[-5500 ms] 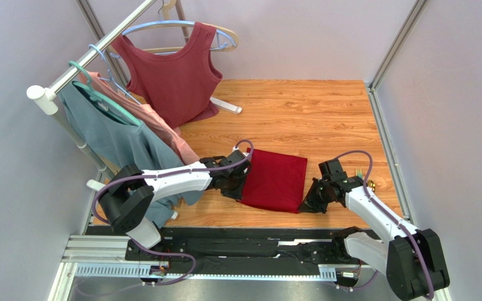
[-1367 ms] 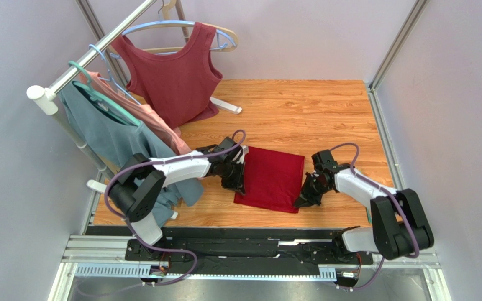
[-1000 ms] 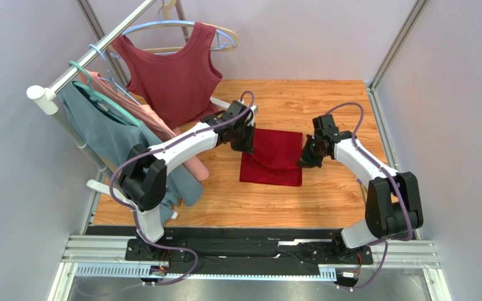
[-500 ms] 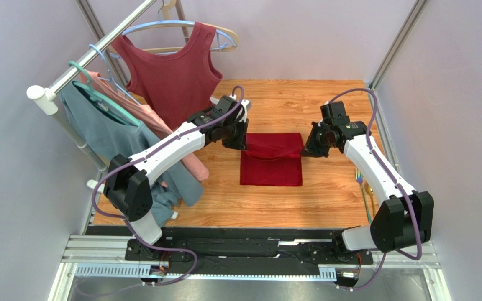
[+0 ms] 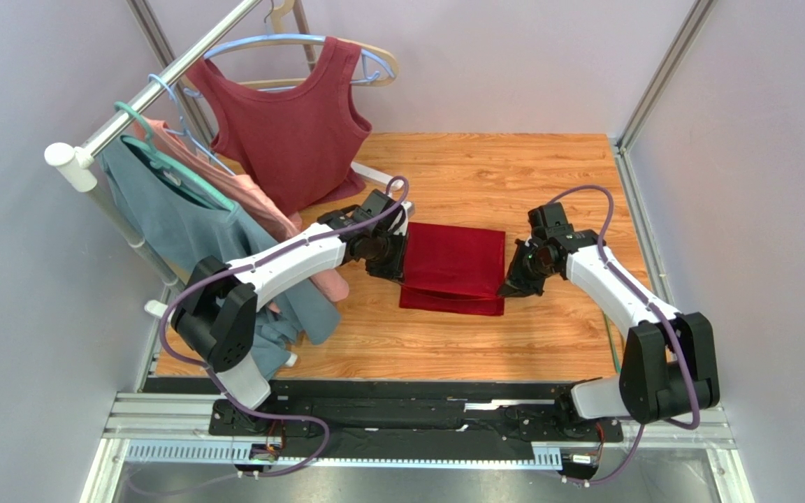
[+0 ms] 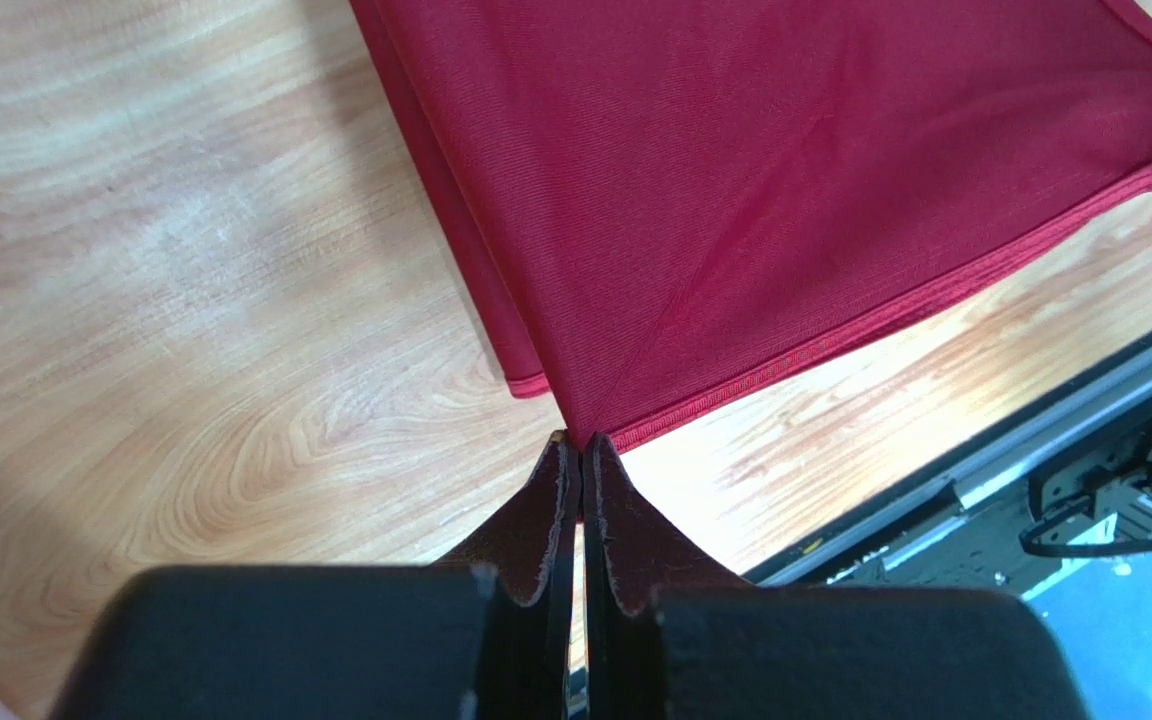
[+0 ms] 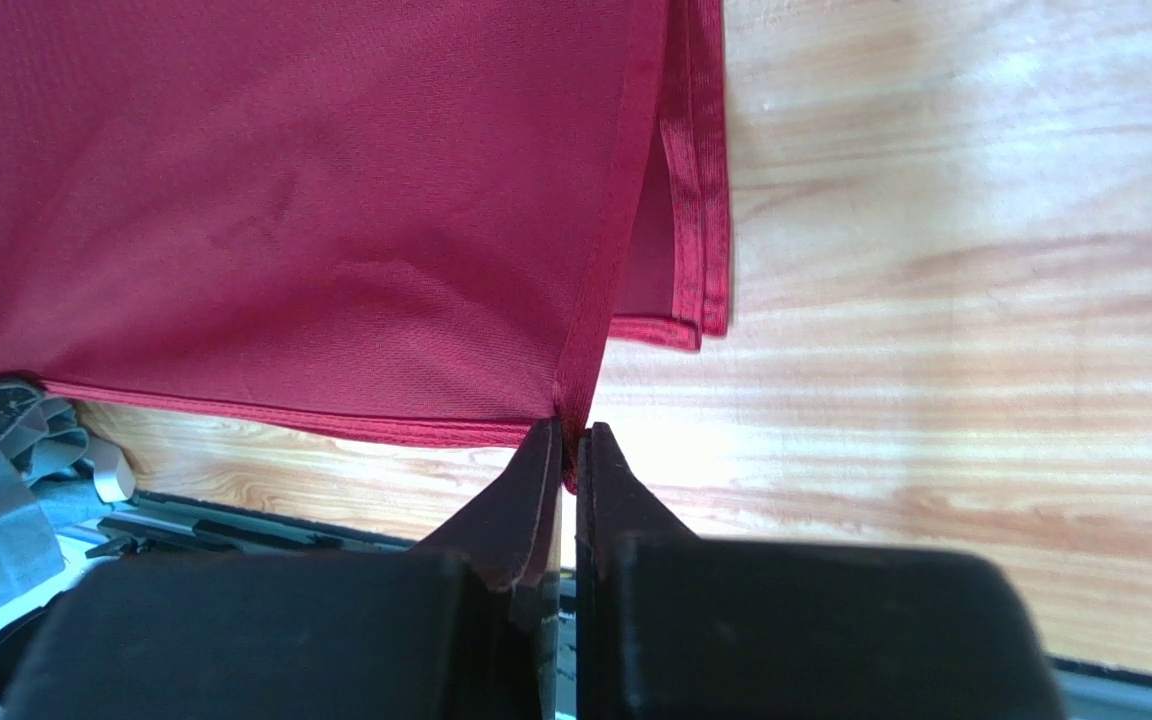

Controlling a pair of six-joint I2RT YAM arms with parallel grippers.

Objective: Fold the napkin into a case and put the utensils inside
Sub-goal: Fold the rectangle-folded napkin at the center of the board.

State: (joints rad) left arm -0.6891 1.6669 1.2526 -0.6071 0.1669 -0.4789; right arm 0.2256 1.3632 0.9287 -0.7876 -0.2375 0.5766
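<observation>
The crimson napkin [image 5: 451, 262] lies folded in layers on the wooden table. Its top layer is stretched between both grippers, and a lower layer peeks out along the near edge. My left gripper [image 5: 404, 276] is shut on the top layer's left near corner; in the left wrist view the cloth [image 6: 778, 165] runs into the pinched tips [image 6: 582, 444]. On the other side my right gripper [image 5: 505, 287] is shut on the right near corner, where the hem [image 7: 297, 210] ends between the closed tips [image 7: 567, 438]. The utensils are partly hidden from view.
A clothes rack stands at the back left with a maroon sleeveless top [image 5: 291, 121], a teal shirt [image 5: 197, 231] and a pink garment. Its white foot [image 5: 377, 176] rests on the table behind the left arm. A black rail [image 5: 396, 414] runs along the near edge.
Both grippers, still pinching the corners, have risen and moved from the napkin's near edge toward the far side, drawing the top layer over the cloth below.
</observation>
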